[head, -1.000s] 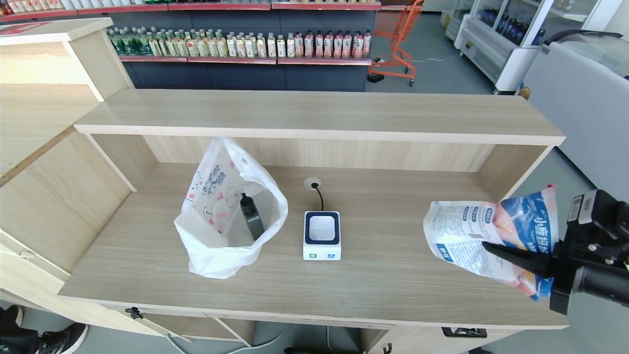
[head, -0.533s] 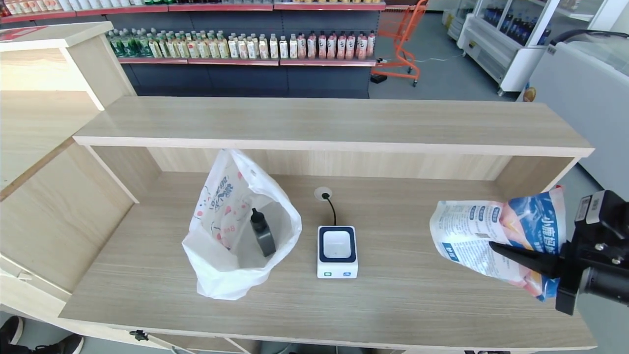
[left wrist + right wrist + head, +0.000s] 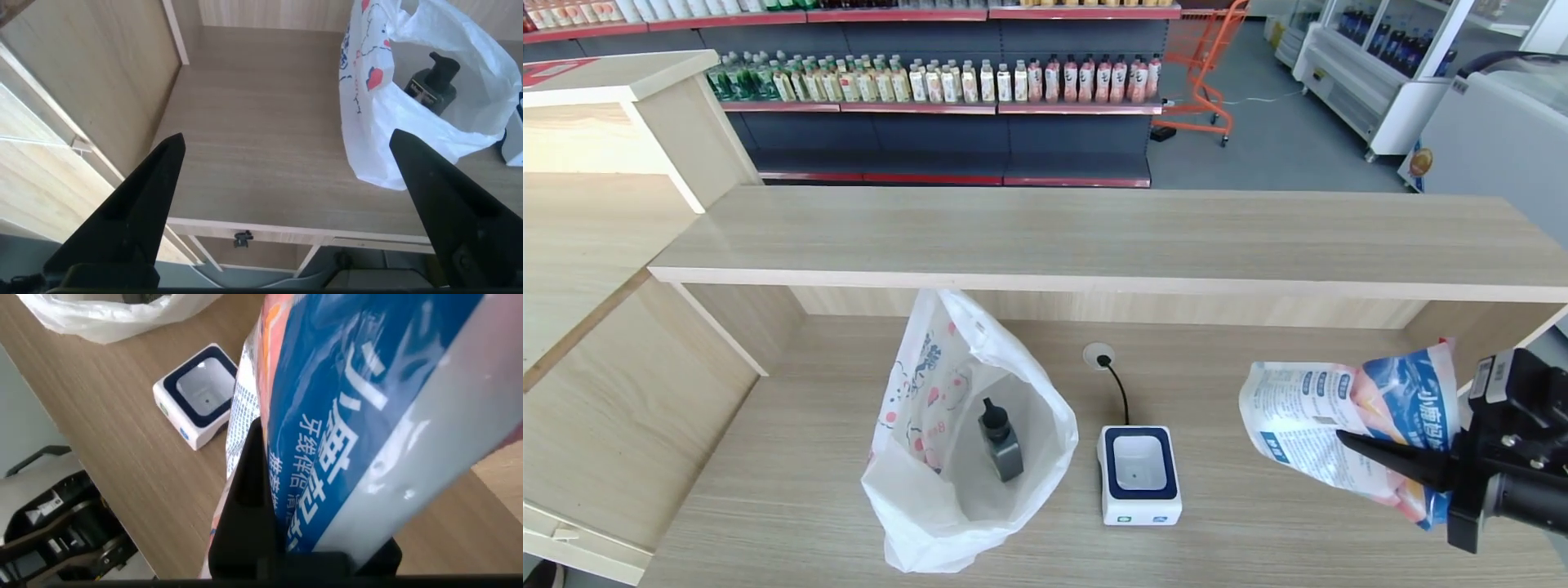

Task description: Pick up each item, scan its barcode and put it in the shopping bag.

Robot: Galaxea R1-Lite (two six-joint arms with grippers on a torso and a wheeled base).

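White plastic shopping bag (image 3: pixel 923 523), lower centre, holds a dark pump bottle (image 3: pixel 1001 441). Right jaws grip a blue-white packet (image 3: pixel 1307 408); left jaws gape wide.

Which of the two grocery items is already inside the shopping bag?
The dark grey pump bottle, standing inside the white plastic shopping bag. The blue-and-white plastic pouch is clamped in the right end effector instead.

The head camera has drawn in closer over the desk (image 3: pixel 768 506). The right pincer (image 3: pixel 1365 451), clamping the packet (image 3: pixel 1311 404), now hangs nearer the scanner (image 3: pixel 1139 474).
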